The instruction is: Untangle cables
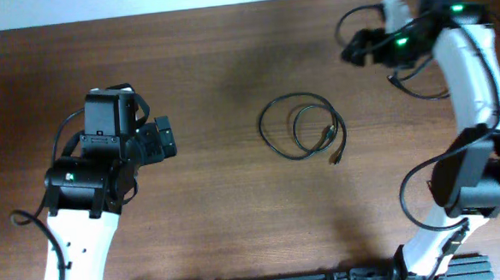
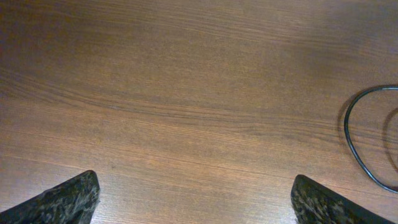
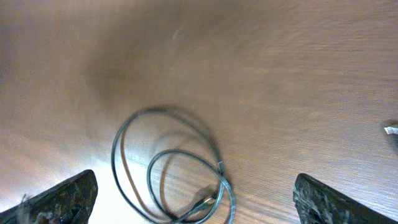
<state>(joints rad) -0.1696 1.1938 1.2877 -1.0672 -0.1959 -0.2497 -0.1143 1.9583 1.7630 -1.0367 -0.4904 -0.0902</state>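
Overhead, the left claw (image 1: 162, 138) sits at the left of the brown wooden surface (image 1: 219, 202), pointing right toward the middle. Its fingers (image 2: 68, 199) are spread wide apart in the left wrist view, with only bare wood between them. Right of centre lies the thin black cable (image 1: 261, 127), well apart from both claws. It is coiled loosely into a larger loop with a smaller loop inside, and a small plug end (image 1: 335, 159) pokes out at the lower right. At the far right, near the top edge, the right claw (image 1: 361, 47) hangs above the surface. Its fingers stand wide apart, clamped on nothing, and the coil shows below in its slightly blurred wrist view.
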